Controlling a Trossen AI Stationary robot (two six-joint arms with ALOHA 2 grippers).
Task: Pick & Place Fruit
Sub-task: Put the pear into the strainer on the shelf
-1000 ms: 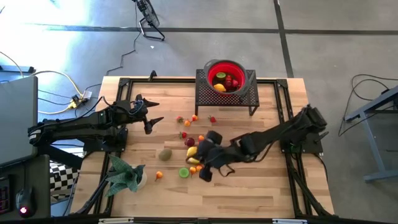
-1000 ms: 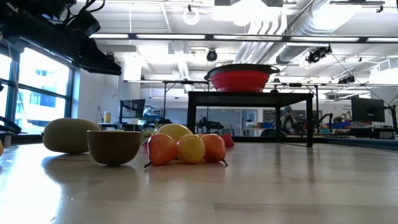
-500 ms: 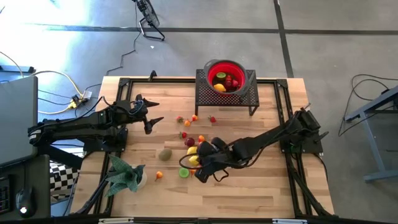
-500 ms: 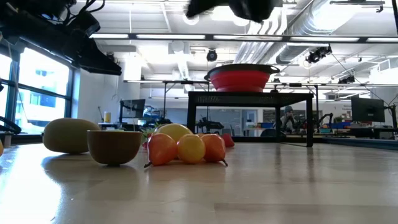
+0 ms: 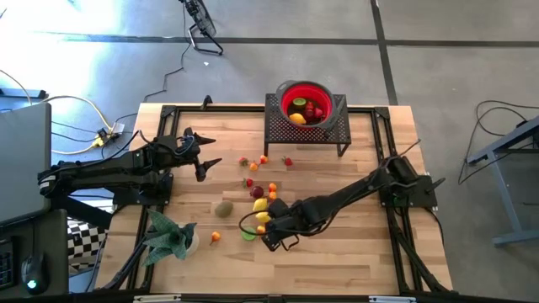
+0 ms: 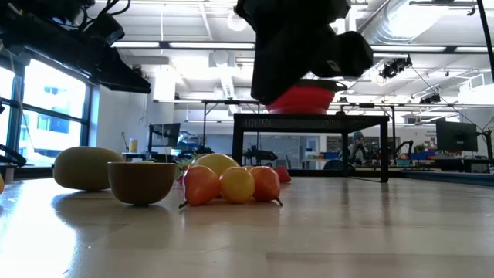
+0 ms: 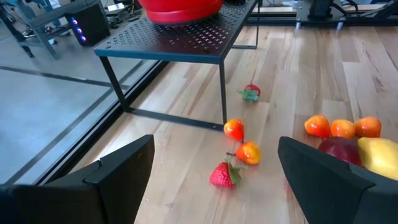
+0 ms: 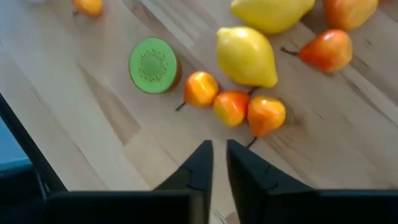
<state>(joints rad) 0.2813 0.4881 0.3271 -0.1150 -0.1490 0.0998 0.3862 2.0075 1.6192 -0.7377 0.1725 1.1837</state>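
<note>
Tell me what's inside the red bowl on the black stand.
In the high view the red bowl on the black stand holds a yellow lemon, a green lime and red strawberries. Anything beneath those pieces is hidden.
</note>
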